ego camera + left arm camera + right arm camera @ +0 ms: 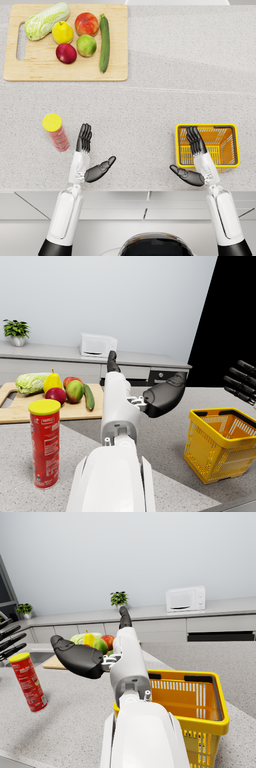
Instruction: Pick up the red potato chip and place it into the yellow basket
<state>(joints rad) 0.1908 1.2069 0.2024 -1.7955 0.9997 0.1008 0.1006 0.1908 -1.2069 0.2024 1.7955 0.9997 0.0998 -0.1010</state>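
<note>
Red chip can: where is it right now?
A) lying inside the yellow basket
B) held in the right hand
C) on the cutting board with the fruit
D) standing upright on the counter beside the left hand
D: the red chip can stands upright on the counter, just beside the open left hand, untouched.

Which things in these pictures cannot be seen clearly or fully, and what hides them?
- Text on the chip can: too small to read in any view.
- Basket floor: in the right wrist view the white forearm covers its near part; in the head view the right hand covers its left side.
- Left hand: in its own wrist view the forearm hides most of it.
- Fruit on the cutting board: right wrist view, mostly behind the right arm.
</note>
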